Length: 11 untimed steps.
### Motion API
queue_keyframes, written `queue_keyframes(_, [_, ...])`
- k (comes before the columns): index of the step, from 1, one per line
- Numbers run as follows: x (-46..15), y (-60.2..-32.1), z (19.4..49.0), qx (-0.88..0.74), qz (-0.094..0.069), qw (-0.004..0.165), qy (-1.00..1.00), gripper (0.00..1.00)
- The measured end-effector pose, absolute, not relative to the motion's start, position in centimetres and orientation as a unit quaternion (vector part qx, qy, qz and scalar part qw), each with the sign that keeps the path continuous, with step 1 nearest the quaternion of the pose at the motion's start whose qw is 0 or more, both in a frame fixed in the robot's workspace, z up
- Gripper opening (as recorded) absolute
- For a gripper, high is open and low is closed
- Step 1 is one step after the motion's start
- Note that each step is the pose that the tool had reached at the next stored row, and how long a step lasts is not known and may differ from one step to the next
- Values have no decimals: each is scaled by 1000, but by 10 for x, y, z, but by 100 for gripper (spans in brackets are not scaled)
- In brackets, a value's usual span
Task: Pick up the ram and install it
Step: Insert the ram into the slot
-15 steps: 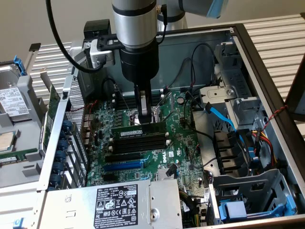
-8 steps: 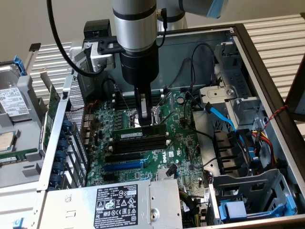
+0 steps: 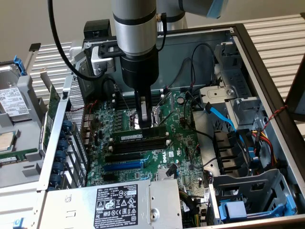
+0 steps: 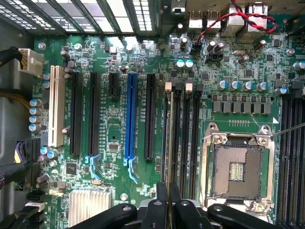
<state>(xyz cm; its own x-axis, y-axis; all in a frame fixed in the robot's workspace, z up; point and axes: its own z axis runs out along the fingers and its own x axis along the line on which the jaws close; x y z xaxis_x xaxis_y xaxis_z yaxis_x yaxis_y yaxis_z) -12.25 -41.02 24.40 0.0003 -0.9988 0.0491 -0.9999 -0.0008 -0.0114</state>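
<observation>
Grey metal walls of the open computer case [image 3: 267,71] surround everything, and on its floor lies the green main board [image 3: 183,143]. From above, the robot arm [image 3: 136,28] comes straight down to the middle of this board. A silver power supply [image 3: 116,202] sits at the near edge in the exterior view.

On the board there is a row of long black memory slots [image 3: 143,145], and beside them one blue slot [image 4: 129,114] and the square processor socket [image 4: 236,167].

The gripper [image 3: 145,125] is nearly closed, and its two thin fingers pinch the ram [image 3: 138,136] at about the middle of its length. The ram stands on its long edge, directly under the jaws, with the white sticker facing the exterior camera. Its long axis runs parallel to the black slots, so stick and slots are aligned in direction. In the wrist view the ram [image 4: 169,133] appears as one thin line going away from the gripper [image 4: 168,191] along the slots. Whether it touches a slot, and which slot it is over, I cannot tell.
</observation>
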Motion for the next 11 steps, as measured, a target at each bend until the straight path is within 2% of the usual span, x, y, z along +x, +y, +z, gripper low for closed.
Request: queue_keyframes(11, [-124,-410,240,707,21,13,-707,13])
